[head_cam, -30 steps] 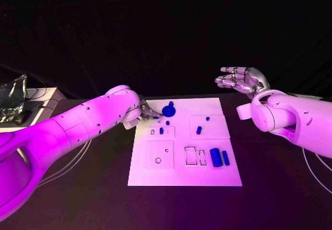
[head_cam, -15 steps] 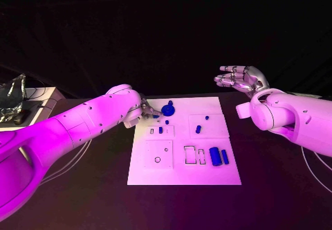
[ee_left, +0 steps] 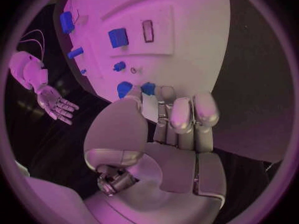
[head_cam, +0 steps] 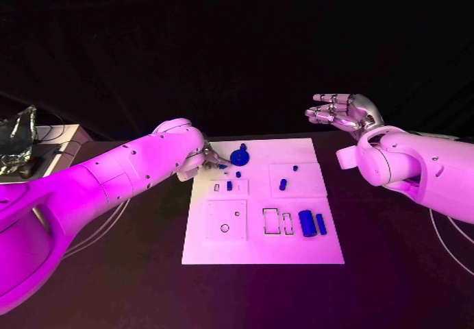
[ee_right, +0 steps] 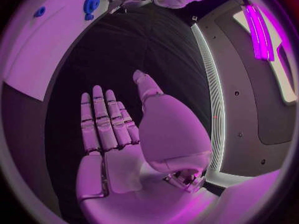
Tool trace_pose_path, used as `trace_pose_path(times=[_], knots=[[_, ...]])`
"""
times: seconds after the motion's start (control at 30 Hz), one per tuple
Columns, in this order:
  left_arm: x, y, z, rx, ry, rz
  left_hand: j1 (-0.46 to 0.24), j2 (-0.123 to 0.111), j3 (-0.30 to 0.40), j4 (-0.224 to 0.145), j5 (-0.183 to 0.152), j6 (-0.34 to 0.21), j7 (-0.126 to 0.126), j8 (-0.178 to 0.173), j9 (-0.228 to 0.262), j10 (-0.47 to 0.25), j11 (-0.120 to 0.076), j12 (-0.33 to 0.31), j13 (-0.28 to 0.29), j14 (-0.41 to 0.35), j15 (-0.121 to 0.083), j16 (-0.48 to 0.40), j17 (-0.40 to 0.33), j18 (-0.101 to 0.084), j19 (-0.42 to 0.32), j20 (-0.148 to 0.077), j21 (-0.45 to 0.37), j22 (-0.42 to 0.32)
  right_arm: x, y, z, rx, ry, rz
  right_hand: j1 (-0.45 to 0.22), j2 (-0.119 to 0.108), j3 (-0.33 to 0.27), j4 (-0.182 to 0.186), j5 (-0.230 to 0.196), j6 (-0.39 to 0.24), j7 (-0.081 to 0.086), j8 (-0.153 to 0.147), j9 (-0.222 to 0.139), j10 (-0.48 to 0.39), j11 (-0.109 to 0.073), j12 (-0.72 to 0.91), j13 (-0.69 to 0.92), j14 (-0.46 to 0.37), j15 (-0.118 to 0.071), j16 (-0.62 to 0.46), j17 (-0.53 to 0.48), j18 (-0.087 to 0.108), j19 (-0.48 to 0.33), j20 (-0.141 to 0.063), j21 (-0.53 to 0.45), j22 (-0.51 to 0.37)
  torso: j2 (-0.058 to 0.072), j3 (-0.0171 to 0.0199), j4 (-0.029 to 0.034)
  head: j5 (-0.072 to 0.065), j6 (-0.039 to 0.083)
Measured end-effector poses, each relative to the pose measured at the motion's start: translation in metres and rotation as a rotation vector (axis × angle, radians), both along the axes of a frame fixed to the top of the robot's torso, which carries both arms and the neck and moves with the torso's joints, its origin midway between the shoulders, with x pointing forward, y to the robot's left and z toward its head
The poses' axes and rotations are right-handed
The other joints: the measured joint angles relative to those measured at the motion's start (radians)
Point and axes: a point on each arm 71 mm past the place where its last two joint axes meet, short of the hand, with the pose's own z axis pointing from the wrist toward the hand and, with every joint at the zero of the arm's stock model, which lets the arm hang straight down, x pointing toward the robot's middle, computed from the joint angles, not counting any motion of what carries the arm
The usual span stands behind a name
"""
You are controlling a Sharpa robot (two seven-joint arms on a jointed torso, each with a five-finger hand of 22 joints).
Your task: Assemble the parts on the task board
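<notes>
Mostly the work is not done, I judge: on the white board (head_cam: 296, 255) several blue parts (head_cam: 308, 224) lie loose around 4 o'clock, and other small ones stand near the middle. The left hand (head_cam: 207, 159) is at the board's 11 o'clock corner, fingers together beside a round blue disc (head_cam: 240, 157); whether it pinches it, I cannot tell. The right hand (head_cam: 342, 113) hovers off the board at 1 o'clock, fingers spread, holding nothing. Nothing blocks the way

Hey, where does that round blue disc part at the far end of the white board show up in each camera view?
Head view: round blue disc, board's far edge, by the left hand.
Left wrist view: cannot tell.
Right wrist view: disc.
Shared landmark: the task board.
</notes>
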Motion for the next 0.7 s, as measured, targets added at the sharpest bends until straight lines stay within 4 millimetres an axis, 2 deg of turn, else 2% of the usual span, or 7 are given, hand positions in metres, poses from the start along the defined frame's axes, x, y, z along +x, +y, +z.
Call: trace_pose_path(times=[0.13, 0.4, 0.57, 0.63, 0.7], knots=[[0.0004, -0.0007, 0.0003, 0.012, 0.001, -0.001, 0.009, 0.009, 0.038, -0.020, 0.000, 0.003, 0.000, 0.004, 0.001, 0.000, 0.000, 0.000, 0.000, 0.000, 0.000, 0.000, 0.000, 0.000, 0.003, 0.003, 0.000, 0.000, 0.0000, 0.0001, -0.0001, 0.000, 0.001, 0.001, 0.000, 0.000, 0.000, 0.000, 0.000, 0.000, 0.000, 0.000, 0.000, 0.000, 0.000, 0.000, 0.000, 0.000, 0.000, 0.000, 0.000, 0.000, 0.000, 0.000, 0.000, 0.000, 0.000, 0.0000, -0.0008, -0.001, 0.000], [0.0005, -0.0021, 0.0002, 0.018, 0.001, -0.005, 0.009, 0.009, 0.077, -0.059, 0.000, 0.003, 0.000, -0.001, 0.001, 0.000, 0.000, 0.000, 0.000, 0.000, 0.000, 0.000, 0.000, 0.000, 0.003, 0.003, 0.000, 0.000, -0.0004, 0.0009, -0.0002, 0.001, 0.003, 0.005, 0.000, 0.000, -0.003, -0.003, 0.000, 0.007, 0.001, 0.000, 0.000, 0.004, 0.004, 0.000, 0.000, 0.000, 0.000, 0.000, 0.000, 0.000, 0.000, 0.000, 0.000, 0.000, 0.000, -0.0003, 0.0008, -0.002, -0.001], [0.0001, -0.0027, 0.0002, 0.017, 0.000, -0.009, 0.009, 0.009, 0.084, -0.081, -0.001, 0.000, 0.004, -0.011, -0.038, 0.000, 0.000, 0.000, -0.001, 0.000, 0.000, 0.000, 0.000, 0.000, 0.003, 0.003, 0.000, 0.000, -0.0006, 0.0014, -0.0002, 0.001, 0.004, 0.007, 0.000, 0.000, -0.003, -0.003, 0.000, 0.008, 0.002, 0.000, 0.000, 0.004, 0.004, 0.000, 0.000, 0.000, 0.000, 0.000, 0.000, 0.000, 0.000, 0.000, 0.000, 0.000, -0.001, -0.0008, 0.0012, -0.001, -0.001], [-0.0002, -0.0029, 0.0005, 0.015, -0.001, -0.012, 0.016, 0.015, 0.097, -0.093, -0.002, 0.002, 0.014, -0.028, -0.066, -0.004, 0.004, 0.000, -0.001, 0.000, 0.000, -0.001, 0.000, 0.000, 0.003, 0.003, -0.004, 0.000, -0.0006, 0.0014, -0.0002, 0.002, 0.005, 0.007, 0.000, 0.000, -0.003, -0.003, 0.004, 0.008, 0.002, 0.000, 0.000, 0.009, -0.002, 0.000, 0.000, 0.000, 0.000, 0.000, 0.000, 0.000, 0.000, 0.000, 0.000, 0.000, -0.001, -0.0011, 0.0012, -0.001, -0.001], [-0.0007, -0.0035, 0.0009, 0.012, -0.002, -0.016, 0.024, 0.012, 0.127, -0.101, -0.004, 0.014, 0.026, -0.068, -0.115, -0.003, 0.010, 0.000, -0.001, 0.004, 0.004, -0.004, -0.001, 0.000, 0.003, 0.003, -0.005, 0.000, -0.0006, 0.0013, -0.0003, 0.001, 0.005, 0.008, 0.000, 0.000, -0.003, -0.003, 0.004, 0.008, 0.002, 0.000, 0.000, 0.009, -0.002, 0.000, 0.000, 0.000, 0.000, 0.000, 0.000, 0.000, 0.000, 0.000, 0.000, 0.000, -0.001, -0.0012, 0.0012, 0.000, 0.000]])
